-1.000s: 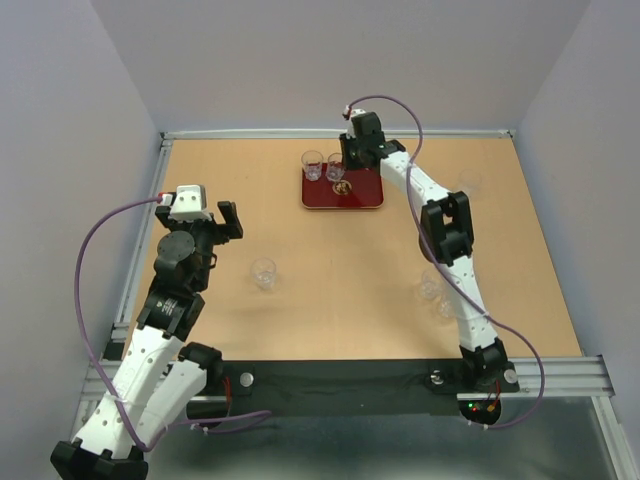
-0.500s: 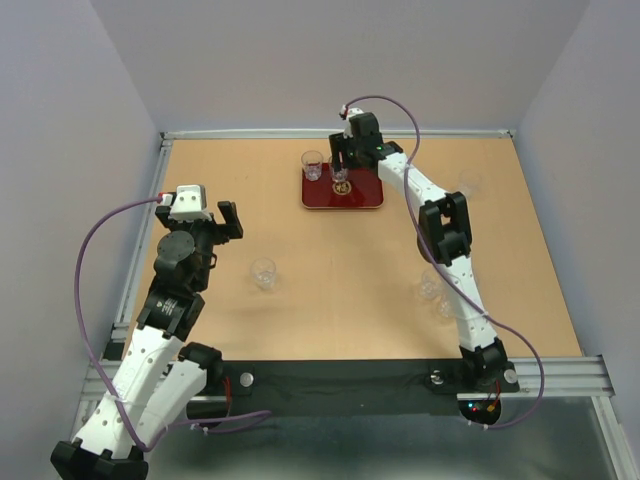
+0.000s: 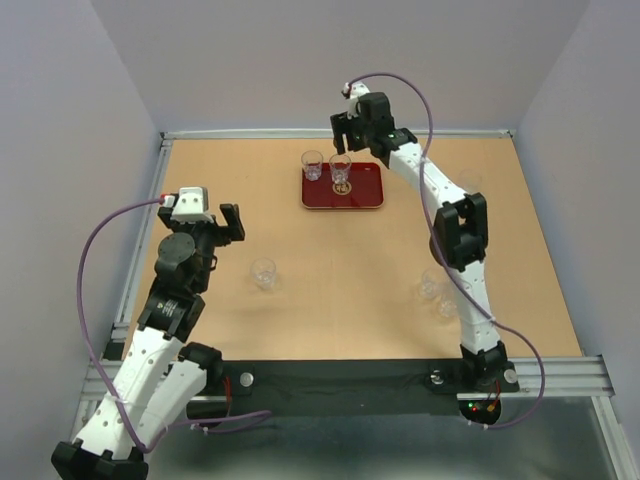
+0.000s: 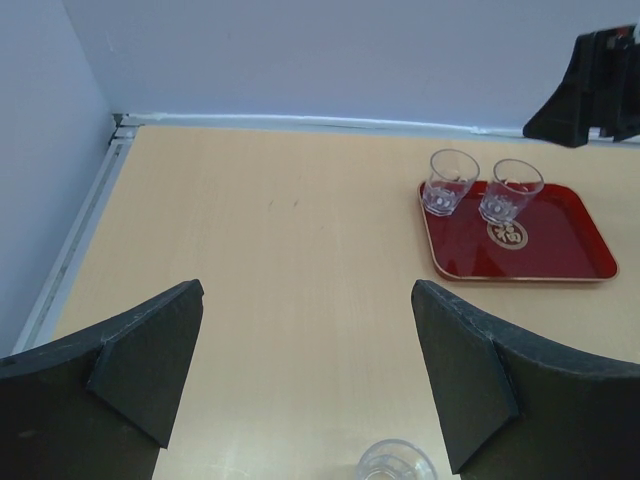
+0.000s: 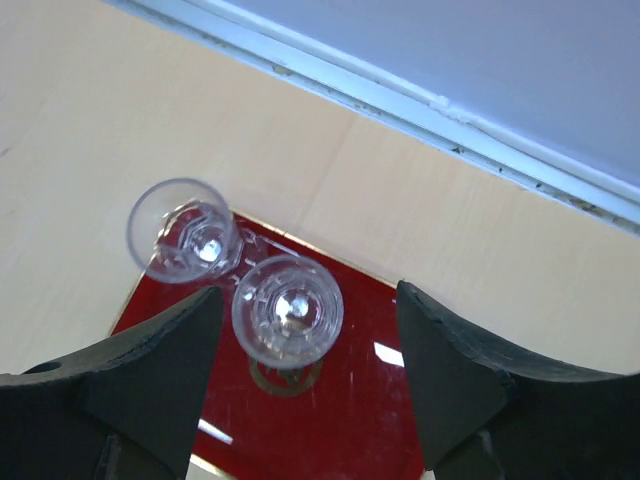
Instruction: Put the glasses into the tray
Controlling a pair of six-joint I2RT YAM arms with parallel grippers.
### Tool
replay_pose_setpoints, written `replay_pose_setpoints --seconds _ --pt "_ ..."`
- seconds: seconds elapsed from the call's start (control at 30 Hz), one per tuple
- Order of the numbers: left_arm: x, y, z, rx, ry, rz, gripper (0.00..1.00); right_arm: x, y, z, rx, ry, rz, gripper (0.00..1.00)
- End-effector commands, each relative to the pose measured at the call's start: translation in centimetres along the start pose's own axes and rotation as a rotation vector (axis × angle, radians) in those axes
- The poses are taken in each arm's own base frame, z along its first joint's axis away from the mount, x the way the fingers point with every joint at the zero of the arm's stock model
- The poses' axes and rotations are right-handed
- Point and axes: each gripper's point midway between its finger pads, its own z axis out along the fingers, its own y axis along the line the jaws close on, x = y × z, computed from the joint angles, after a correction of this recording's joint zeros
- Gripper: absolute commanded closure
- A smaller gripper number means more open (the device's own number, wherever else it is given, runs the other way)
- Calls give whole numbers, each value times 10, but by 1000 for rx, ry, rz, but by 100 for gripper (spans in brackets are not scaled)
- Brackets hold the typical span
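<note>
Right pincer [image 3: 342, 128], open and empty, hangs above two upright glasses [image 5: 288, 310] at the tray's [image 3: 368, 190] far left. Left pincer [image 4: 307, 295] open over the bench [image 3: 350, 270], lone glass [image 3: 263, 272] near.

near glass [image 4: 397, 466]: cut by the bottom edge of the left wrist view, so only its rim shows
tray [image 5: 345, 430]: runs off the bottom edge of the right wrist view, its sides hidden behind the jaws
gold emblem [image 5: 285, 378]: mostly in plain view, the tumbler [image 5: 288, 310] standing just behind it
glasses on the tabletop by the right arm [image 3: 428, 290]: partly behind the forearm [image 3: 467, 300] — count unclear
</note>
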Motion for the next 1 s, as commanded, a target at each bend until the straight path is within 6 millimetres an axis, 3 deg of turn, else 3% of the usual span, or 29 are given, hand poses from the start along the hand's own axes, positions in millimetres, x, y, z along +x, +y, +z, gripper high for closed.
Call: replay_pose_setpoints --seconds 0.0,0.03,0.07,0.17,0.2,0.23,0.27,0.3,0.37,0.4,0.47,0.5,0.53,0.73,0.83,0.97 --pt "-14 -5 2 30 -59 -5 3 -65 17 -62 -84 -143 -119 25" --pt "-14 -8 2 47 -55 -9 3 -38 26 -64 -153 -87 -169 22" --pt "-12 -11 3 57 -45 -19 4 -54 32 -90 -184 -124 -199 20" --pt "-9 -25 4 130 -29 -38 4 -37 46 -122 -280 -106 -273 14" --pt "-4 -29 6 144 -9 -47 4 -2 46 -126 -294 -37 -279 13" --pt "-1 -36 7 174 10 -76 4 -16 46 -153 -292 -79 -309 13" --pt "2 -42 11 191 36 -94 4 17 44 -156 -295 -15 -307 12" --pt "8 -49 10 218 78 -142 4 5 42 -181 -275 -57 -333 12" --pt "11 -57 11 232 120 -216 5 20 37 -198 -256 -38 -336 12" --pt "19 -64 10 260 167 -247 8 47 33 -203 -252 8 -339 12" --pt "21 -77 7 291 216 -356 11 46 28 -229 -218 -21 -352 12" --pt "28 -78 4 283 251 -395 11 71 24 -232 -212 24 -339 12" --pt "27 -80 3 274 265 -456 11 67 20 -245 -185 2 -339 12" --pt "57 -69 -11 133 397 -621 13 102 -10 -274 -170 14 -250 10" --pt "85 -57 -15 14 479 -668 14 124 -25 -283 -178 18 -173 10" --pt "117 -46 -20 -98 584 -661 20 129 -31 -292 -185 1 -139 9"
